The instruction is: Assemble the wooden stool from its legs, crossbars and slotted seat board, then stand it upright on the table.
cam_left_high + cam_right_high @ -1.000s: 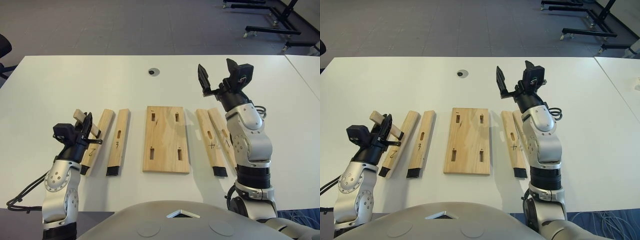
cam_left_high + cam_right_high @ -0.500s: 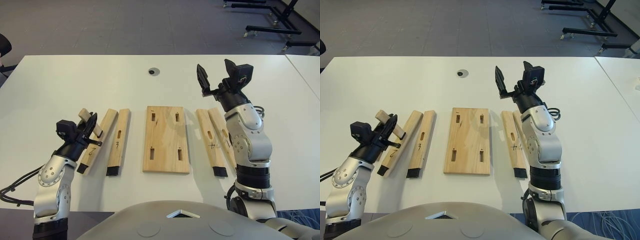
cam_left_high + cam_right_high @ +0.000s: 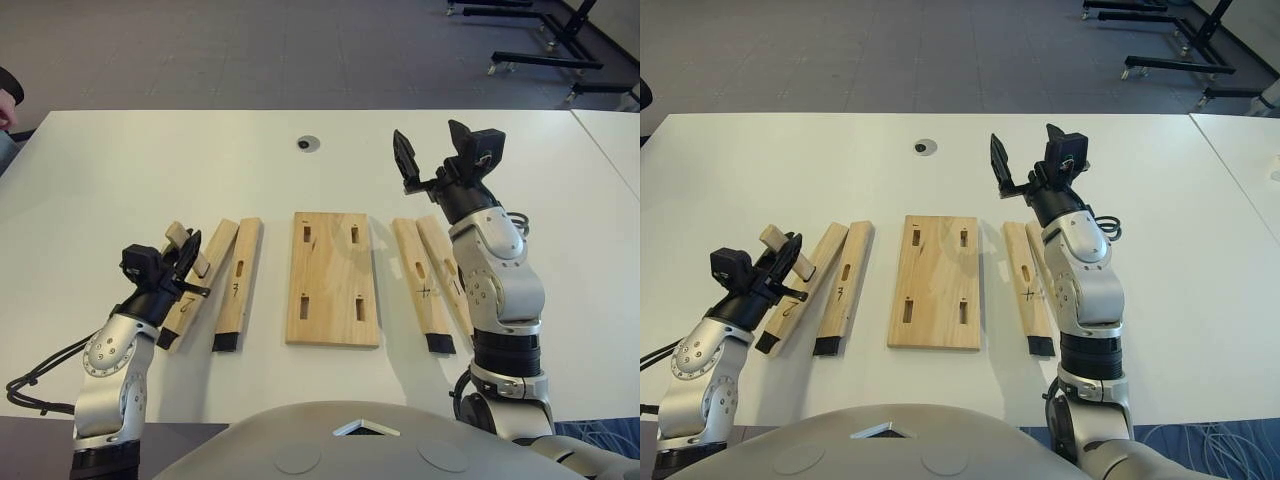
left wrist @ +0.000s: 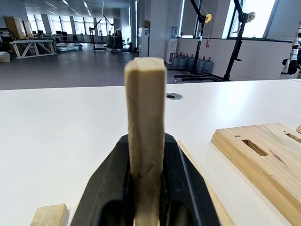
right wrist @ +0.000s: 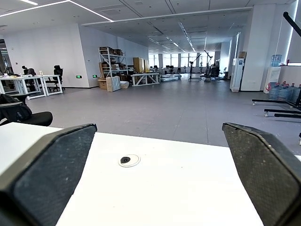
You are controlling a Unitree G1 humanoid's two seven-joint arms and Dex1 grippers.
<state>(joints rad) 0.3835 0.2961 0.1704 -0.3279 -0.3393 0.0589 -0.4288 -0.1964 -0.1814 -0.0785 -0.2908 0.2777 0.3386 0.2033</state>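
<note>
White table (image 3: 120,180) carried the seat board and legs, laid flat in a row. The slotted seat board (image 3: 332,277) sat in the middle, with two legs (image 3: 238,283) to its left and two more legs (image 3: 415,275) to its right.

The left gripper (image 3: 178,262) hung just above the outer left leg (image 3: 217,243), its jaws pinching a short crossbar (image 4: 146,117) that stood up out of them. We judged the main risk to be in that grip. The bar seemed to be held near its middle, but a push into a leg slot at a slight angle could make it pivot or slip between the pads. The left legs lay just beside each other, so a low pass by the wrist could nudge one into the other and twist the slots out of line.

The right gripper (image 3: 432,150) was raised over the far ends of the right legs with its jaws spread wide and nothing between them. A straight descent could strike those legs.

For room, the far half of the table held only a cable hole (image 3: 308,144). Bare surface also stretched left of the legs. The legs' dark ends pointed toward the near edge, so dragging parts that way looked riskier to us.
</note>
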